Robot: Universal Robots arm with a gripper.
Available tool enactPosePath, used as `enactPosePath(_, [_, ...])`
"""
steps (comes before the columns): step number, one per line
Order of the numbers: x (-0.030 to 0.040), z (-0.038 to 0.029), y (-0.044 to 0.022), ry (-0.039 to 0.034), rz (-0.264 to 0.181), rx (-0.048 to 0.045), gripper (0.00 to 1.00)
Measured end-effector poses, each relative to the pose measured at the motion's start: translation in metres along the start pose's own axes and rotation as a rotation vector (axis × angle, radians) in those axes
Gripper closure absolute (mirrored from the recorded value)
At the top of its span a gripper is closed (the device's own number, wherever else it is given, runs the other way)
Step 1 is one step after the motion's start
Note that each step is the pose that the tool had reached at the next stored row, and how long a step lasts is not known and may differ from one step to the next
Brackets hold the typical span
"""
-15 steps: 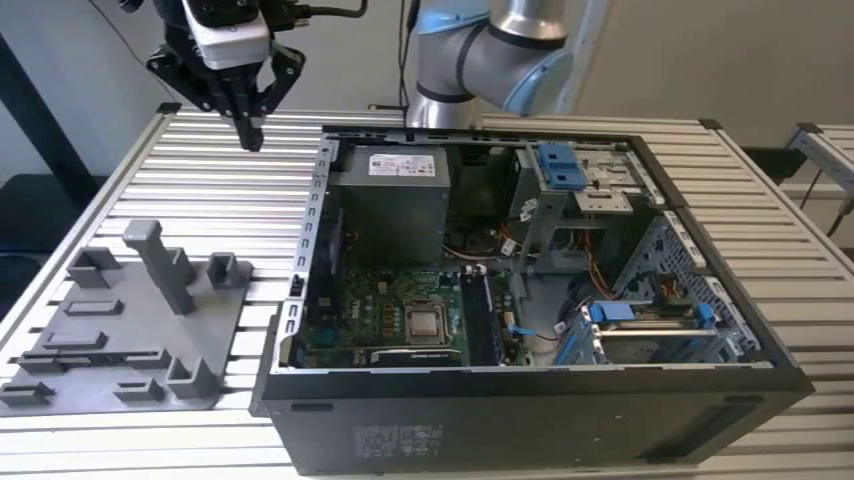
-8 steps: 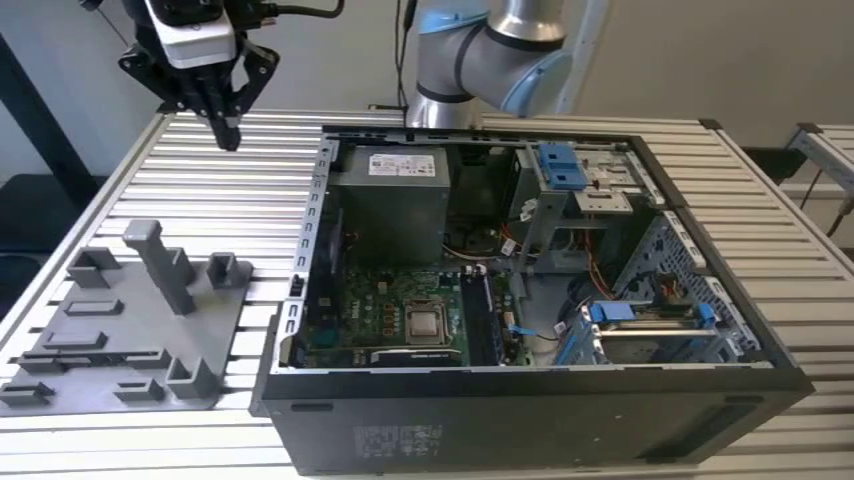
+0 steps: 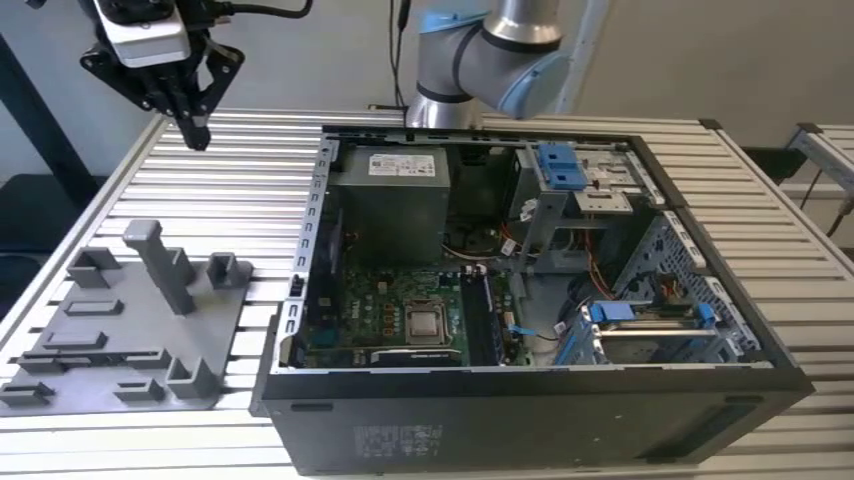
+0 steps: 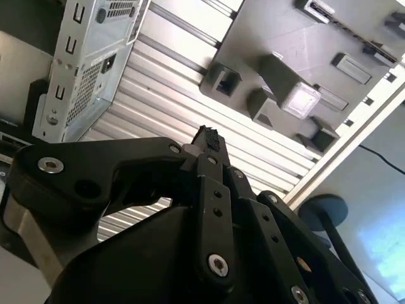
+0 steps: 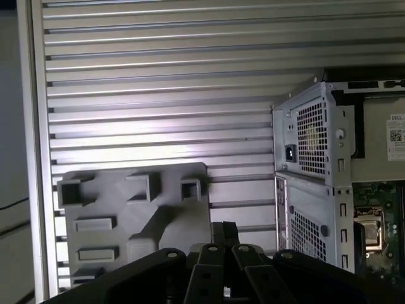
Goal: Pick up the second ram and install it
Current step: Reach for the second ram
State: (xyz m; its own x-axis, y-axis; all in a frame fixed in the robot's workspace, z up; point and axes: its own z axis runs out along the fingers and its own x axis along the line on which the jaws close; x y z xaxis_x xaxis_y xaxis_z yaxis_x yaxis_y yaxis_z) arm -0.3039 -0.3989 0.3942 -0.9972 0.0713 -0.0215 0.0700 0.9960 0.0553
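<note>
My gripper (image 3: pixel 198 138) hangs high over the slatted table at the exterior view's far left, above the grey tray (image 3: pixel 123 345) and apart from it. Its black fingers (image 4: pixel 209 136) are pressed together with nothing between them, and their tips (image 5: pixel 223 229) point down at the tray (image 5: pixel 126 209). The open computer case (image 3: pixel 534 410) lies at the middle. Dark narrow strips (image 3: pixel 489 318) stand in the memory slots beside the CPU socket (image 3: pixel 427 322). The second ram sits in holders on the tray.
A grey upright post (image 3: pixel 163 265) and low holders rise from the tray. The arm's base (image 3: pixel 487 60) stands behind the case. Drive cages with blue clips (image 3: pixel 567 170) fill the case's side at the exterior view's right. Bare ribbed table (image 5: pixel 158 95) lies between tray and case (image 5: pixel 310 136).
</note>
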Motion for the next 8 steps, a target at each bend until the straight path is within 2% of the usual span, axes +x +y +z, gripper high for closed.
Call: enactPosePath(8, [0.0269, -0.0007, -0.0020, 0.0001, 0.000, -0.0014, 0.89])
